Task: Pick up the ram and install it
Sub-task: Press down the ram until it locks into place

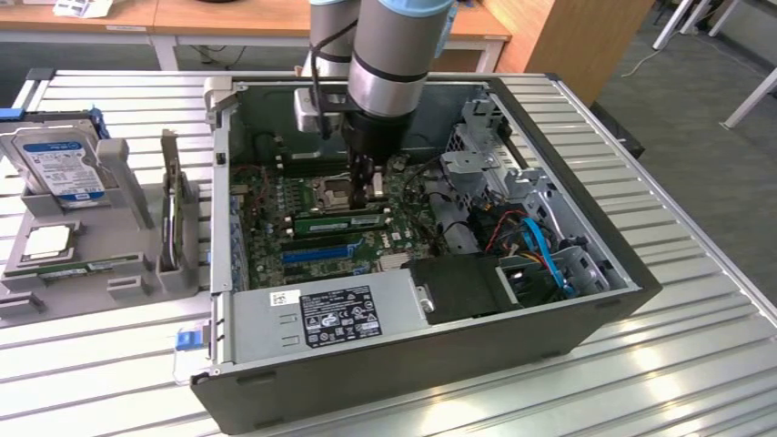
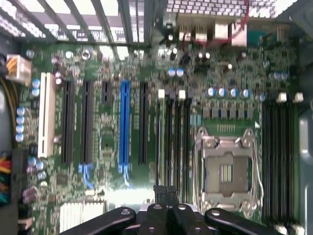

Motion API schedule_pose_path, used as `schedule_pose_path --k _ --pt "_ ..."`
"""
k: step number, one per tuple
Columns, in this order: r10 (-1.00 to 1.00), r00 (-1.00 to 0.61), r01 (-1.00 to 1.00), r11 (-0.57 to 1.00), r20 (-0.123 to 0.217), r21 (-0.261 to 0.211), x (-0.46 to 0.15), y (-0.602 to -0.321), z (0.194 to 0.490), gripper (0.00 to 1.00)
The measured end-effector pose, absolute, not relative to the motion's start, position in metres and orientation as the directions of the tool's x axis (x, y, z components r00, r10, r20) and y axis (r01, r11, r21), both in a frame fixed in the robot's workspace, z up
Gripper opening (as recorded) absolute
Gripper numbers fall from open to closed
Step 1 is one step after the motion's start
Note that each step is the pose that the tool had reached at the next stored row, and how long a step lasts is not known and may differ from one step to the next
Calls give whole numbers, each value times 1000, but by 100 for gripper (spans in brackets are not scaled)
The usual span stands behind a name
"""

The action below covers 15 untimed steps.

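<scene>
The ram [image 1: 342,221] is a long green stick standing on edge in a motherboard slot inside the open computer case [image 1: 425,369]. In the wrist view the ram [image 2: 157,142] shows edge-on as a thin line beside the empty black slots [image 2: 178,142]. My gripper [image 1: 367,191] hangs low inside the case, just behind and above the ram, next to the CPU socket [image 1: 334,191]. In the wrist view my gripper [image 2: 166,192] is shut with nothing visible between its fingers. Its tips sit over one end of the ram; I cannot tell whether they touch it.
A blue slot [image 2: 124,122] lies beside the ram slots. The power supply [image 1: 340,314] and cables [image 1: 534,241] crowd the case's front and the exterior view's right. A grey tray [image 1: 122,291] on the exterior view's left holds a hard drive [image 1: 58,164] and another green stick [image 1: 91,268].
</scene>
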<state>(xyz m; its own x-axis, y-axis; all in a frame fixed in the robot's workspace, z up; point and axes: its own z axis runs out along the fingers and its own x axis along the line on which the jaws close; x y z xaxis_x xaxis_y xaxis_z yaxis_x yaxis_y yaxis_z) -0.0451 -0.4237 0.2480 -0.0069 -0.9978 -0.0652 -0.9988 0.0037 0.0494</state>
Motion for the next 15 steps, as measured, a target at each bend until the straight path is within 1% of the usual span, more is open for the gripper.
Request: schedule_pose_path --k 15 --pt "-998 -7 -999 4 -65 49 -80 -424 248 10"
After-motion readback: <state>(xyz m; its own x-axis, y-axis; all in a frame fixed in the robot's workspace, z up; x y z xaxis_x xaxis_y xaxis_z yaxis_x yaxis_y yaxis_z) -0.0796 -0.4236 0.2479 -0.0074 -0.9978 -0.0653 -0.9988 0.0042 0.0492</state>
